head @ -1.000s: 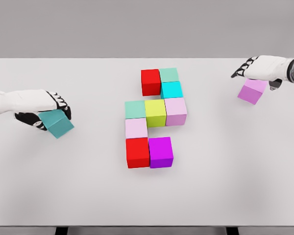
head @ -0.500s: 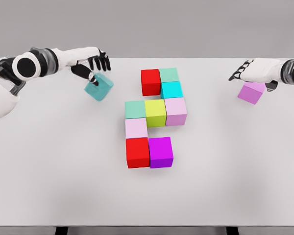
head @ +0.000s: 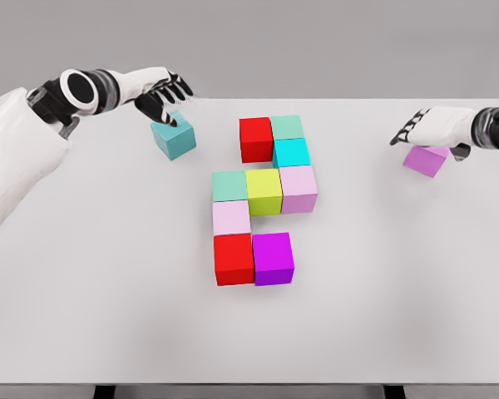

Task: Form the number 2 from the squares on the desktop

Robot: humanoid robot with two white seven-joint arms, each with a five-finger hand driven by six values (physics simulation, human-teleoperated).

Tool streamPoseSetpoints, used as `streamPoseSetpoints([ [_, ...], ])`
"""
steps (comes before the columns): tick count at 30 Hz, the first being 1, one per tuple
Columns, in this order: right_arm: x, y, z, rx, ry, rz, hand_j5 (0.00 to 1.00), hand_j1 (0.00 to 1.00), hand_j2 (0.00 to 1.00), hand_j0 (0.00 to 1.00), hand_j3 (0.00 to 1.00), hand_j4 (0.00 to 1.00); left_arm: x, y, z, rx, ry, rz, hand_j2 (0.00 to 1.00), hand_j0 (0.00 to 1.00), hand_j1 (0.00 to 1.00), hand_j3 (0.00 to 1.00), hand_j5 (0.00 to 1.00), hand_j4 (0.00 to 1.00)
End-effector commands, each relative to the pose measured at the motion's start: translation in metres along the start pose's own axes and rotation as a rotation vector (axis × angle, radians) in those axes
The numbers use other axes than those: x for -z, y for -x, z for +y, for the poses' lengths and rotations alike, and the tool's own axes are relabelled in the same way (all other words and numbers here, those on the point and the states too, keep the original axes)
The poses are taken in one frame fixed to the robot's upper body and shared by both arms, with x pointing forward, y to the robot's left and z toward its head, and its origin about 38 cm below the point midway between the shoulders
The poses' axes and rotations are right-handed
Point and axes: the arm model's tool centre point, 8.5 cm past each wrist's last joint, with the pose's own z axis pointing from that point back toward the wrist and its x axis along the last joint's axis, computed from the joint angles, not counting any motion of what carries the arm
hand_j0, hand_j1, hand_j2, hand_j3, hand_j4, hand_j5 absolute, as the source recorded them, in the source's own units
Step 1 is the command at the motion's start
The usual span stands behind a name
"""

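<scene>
The table (head: 108,316) is white and smooth, and it fills almost the whole head view; behind its far edge there is only a plain grey wall.

In the middle of the table the cubes touch each other in a stepped shape. At the top stand a red cube (head: 255,138) and a mint cube (head: 287,127), with a cyan cube (head: 291,152) below the mint one. The next row has a green cube (head: 229,185), a yellow cube (head: 264,190) and a pale pink cube (head: 298,189). Under the green one is a light pink cube (head: 231,218), and the lowest row has a second red cube (head: 233,258) and a magenta cube (head: 273,258).

The left hand (head: 160,93) is near the far edge, left of the shape, and its fingers are open just above a teal cube (head: 174,139), well apart from the red cube.

The right hand (head: 428,128) is near the right edge, curled over a violet cube (head: 425,159).

The front and the left part of the table are wide open.
</scene>
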Motion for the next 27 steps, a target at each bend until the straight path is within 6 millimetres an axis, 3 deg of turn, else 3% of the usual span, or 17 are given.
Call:
streamPoseSetpoints([
  [1,0.0,0.0,0.001,0.001,-0.004,0.001,1.0,1.0,1.0,1.0,1.0,1.0,0.002,0.028,0.005,-0.024,-0.026,0.07,1.0,1.0,1.0,1.0,1.0,1.0],
  [3,0.0,0.0,0.002,0.003,-0.004,0.002,0.95,0.95,0.95,0.95,0.95,0.95,0.002,0.051,0.005,-0.047,-0.024,0.126,1.0,1.0,1.0,1.0,1.0,1.0],
  [4,0.0,0.0,0.002,0.005,-0.002,-0.001,0.87,0.87,0.87,0.87,0.87,0.87,0.003,0.055,0.004,-0.057,-0.019,0.137,1.0,1.0,1.0,1.0,1.0,1.0],
  [8,0.0,-0.001,0.0,0.012,0.006,-0.007,0.63,0.63,0.63,0.63,0.63,0.63,0.007,0.052,-0.001,-0.068,-0.008,0.128,1.0,1.0,1.0,1.0,1.0,1.0],
  [16,0.001,-0.002,-0.001,0.015,0.01,-0.012,0.58,0.58,0.58,0.58,0.58,0.58,0.011,0.066,-0.026,-0.086,0.044,0.14,1.0,1.0,1.0,1.0,1.0,1.0],
  [22,0.0,-0.001,0.0,0.023,0.015,-0.012,0.55,0.55,0.55,0.55,0.55,0.55,-0.002,0.069,-0.032,-0.112,0.09,0.078,1.0,1.0,1.0,1.0,1.0,1.0],
  [24,-0.001,-0.001,0.0,0.025,0.016,-0.014,0.5,0.5,0.5,0.5,0.5,0.5,-0.001,0.068,-0.033,-0.113,0.092,0.075,1.0,1.0,1.0,1.0,1.0,1.0],
  [27,-0.002,-0.001,-0.001,0.045,0.031,-0.025,0.49,0.49,0.49,0.49,0.49,0.49,-0.001,0.058,-0.035,-0.125,0.102,0.042,1.0,1.0,1.0,1.0,1.0,1.0],
])
